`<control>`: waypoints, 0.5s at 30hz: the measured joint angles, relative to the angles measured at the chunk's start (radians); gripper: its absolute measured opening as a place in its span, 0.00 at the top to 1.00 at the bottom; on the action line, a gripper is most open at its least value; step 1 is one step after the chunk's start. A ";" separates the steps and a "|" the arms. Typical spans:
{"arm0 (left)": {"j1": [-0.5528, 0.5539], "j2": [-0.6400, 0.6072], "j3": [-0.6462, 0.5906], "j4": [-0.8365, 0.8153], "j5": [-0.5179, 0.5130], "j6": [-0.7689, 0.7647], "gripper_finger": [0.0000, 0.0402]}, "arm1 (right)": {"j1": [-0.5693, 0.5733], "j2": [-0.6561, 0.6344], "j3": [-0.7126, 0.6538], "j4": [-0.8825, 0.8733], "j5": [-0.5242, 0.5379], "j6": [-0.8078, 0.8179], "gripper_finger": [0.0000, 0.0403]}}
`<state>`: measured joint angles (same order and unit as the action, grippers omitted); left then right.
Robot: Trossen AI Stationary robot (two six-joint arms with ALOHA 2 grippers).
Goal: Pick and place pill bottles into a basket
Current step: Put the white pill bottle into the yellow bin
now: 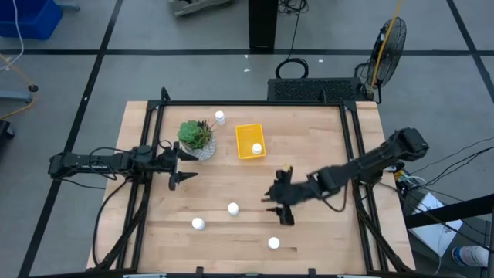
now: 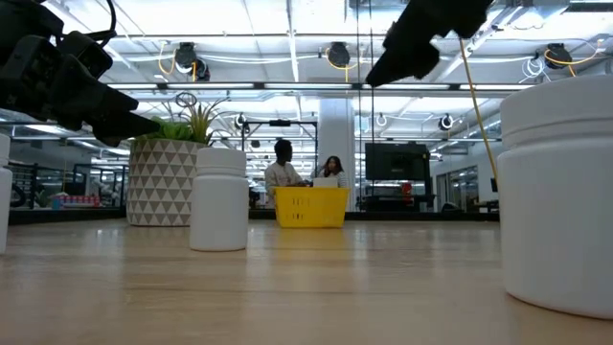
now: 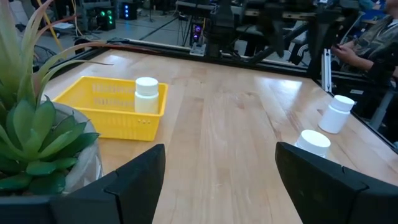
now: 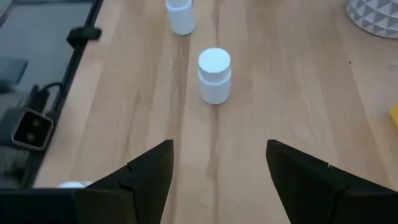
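**Operator:** I had the right gripper [image 1: 281,207] over the middle of the table [image 1: 324,131], fingers [image 4: 140,177] spread wide and holding nothing. Ahead of them stood the nearest pill bottle [image 4: 215,75], upright, with a second bottle [image 4: 181,16] farther along the same line.

**Colleague:** How did you judge the bottle would handle?

**Operator:** Light, stiff plastic, smooth-sided, so likely slippery and easy to tip. I meant to close on the body just under the cap, squarely across it.

**Colleague:** And the rest?

**Operator:** One bottle [image 1: 257,147] already stood in the yellow basket [image 1: 248,133]. Another [image 1: 220,116] sat behind the succulent [image 1: 196,136], and a fifth [image 1: 274,243] lay near the front edge. The left gripper [image 1: 179,164] waited beside the plant, fingers [image 3: 130,180] also open and empty.

**Colleague:** Anything in the way?

**Operator:** The plant stood just beside the basket, so I reckoned the leaves could snag a carry from that side. Two people sat well behind the table
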<state>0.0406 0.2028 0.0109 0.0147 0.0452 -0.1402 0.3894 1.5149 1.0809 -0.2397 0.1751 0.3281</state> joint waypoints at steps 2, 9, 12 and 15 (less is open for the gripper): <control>0.000 0.000 0.000 0.000 0.000 -0.001 0.23 | 0.053 0.005 -0.001 0.010 0.055 0.047 0.39; 0.000 0.000 0.000 0.000 0.000 -0.030 0.23 | 0.207 0.004 -0.001 0.159 0.208 0.111 0.39; 0.000 0.000 0.000 0.000 -0.001 -0.043 0.23 | 0.258 0.010 -0.001 0.164 0.282 0.161 0.39; 0.000 0.000 0.000 0.000 -0.001 -0.066 0.23 | 0.293 0.032 -0.001 0.161 0.321 0.225 0.39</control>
<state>0.0406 0.2026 0.0109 0.0144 0.0444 -0.2060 0.6825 1.5468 1.0798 -0.0786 0.4958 0.5535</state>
